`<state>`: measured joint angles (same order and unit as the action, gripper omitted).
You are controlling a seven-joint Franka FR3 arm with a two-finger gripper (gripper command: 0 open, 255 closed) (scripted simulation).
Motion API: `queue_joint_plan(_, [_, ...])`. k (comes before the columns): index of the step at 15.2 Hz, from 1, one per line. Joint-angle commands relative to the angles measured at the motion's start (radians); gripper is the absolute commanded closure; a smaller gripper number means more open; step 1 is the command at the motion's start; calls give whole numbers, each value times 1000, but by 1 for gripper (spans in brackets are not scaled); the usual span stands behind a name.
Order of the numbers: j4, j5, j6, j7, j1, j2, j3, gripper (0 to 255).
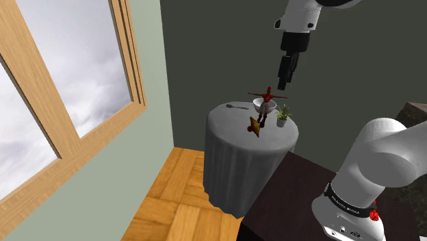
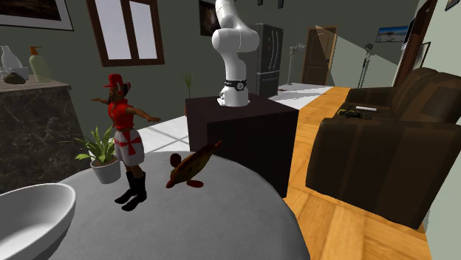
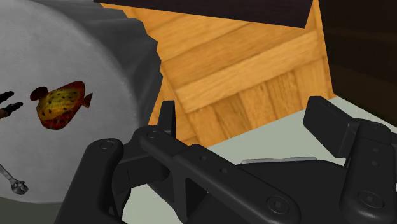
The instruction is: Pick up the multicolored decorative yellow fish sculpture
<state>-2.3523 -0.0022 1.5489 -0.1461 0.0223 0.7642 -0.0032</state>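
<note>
The fish sculpture (image 1: pixel 254 127) is yellow-orange with dark red fins and small dark spots. It stands near the middle of a round table (image 1: pixel 236 154) draped in grey cloth. In the second exterior view the fish (image 2: pixel 193 166) tilts nose-up, right of a red-clad figurine (image 2: pixel 125 140). My black gripper (image 1: pixel 283 82) hangs high above the table's far side, well clear of the fish. In the wrist view the gripper (image 3: pixel 247 111) is open, its fingers apart over the floor, and the fish (image 3: pixel 60 104) lies far off to one side of them.
A white bowl (image 1: pixel 264 106), a small potted plant (image 1: pixel 282 115) and a spoon (image 1: pixel 238 107) share the tabletop with the figurine (image 1: pixel 269 97). The dark stand (image 2: pixel 236 129) is close behind the table. A brown sofa (image 2: pixel 377 148) stands across the wooden floor.
</note>
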Motion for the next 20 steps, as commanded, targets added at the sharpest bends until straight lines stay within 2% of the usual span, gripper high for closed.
queue_joint_plan(1, [0, 0, 0, 0, 0, 0, 0, 0])
queue_joint_plan(10, [-151, -120, 259, -154, 49, -99, -120, 0])
queue_joint_plan(20, [-189, -224, 578, -310, 101, -355, -261, 0])
